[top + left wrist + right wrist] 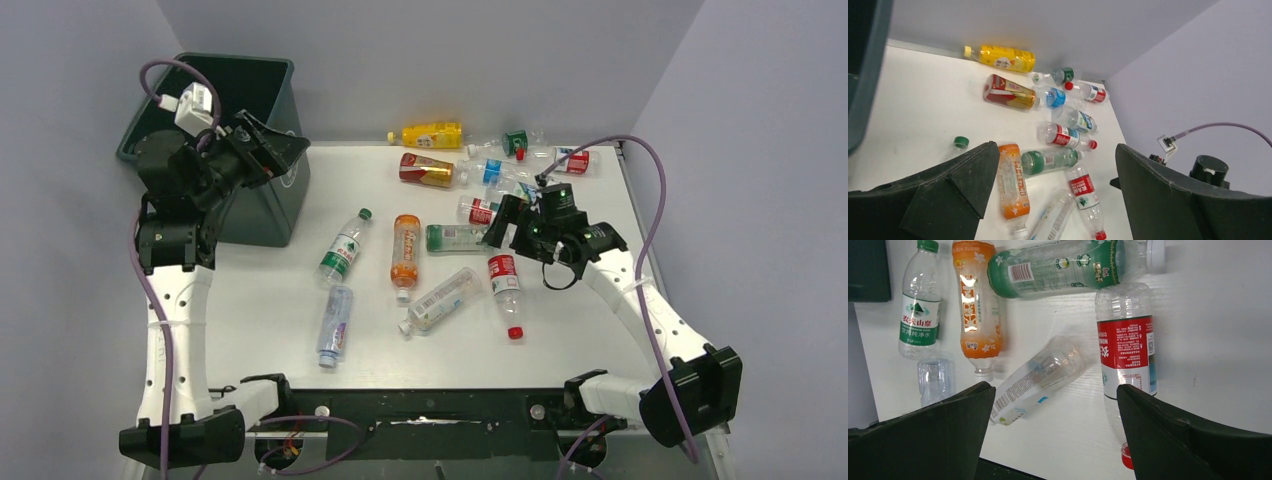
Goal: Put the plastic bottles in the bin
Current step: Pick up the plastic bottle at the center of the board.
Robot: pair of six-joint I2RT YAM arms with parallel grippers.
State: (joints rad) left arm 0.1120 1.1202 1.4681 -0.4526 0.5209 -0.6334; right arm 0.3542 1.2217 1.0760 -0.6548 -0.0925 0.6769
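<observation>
The plastic bottles (405,250) look empty: light, thin-walled, slick and prone to roll, so they are best pinched across the mid-body. In the middle of the desk (590,340), a clear bottle (1040,377) lies under the wide-open, empty right end effector (1052,396), with a red-label bottle (1126,352) beside it. More crowd the far edge. At the far-left corner, the left end effector (1055,150) hangs open and empty beside the rim of the bin (262,210).
</observation>
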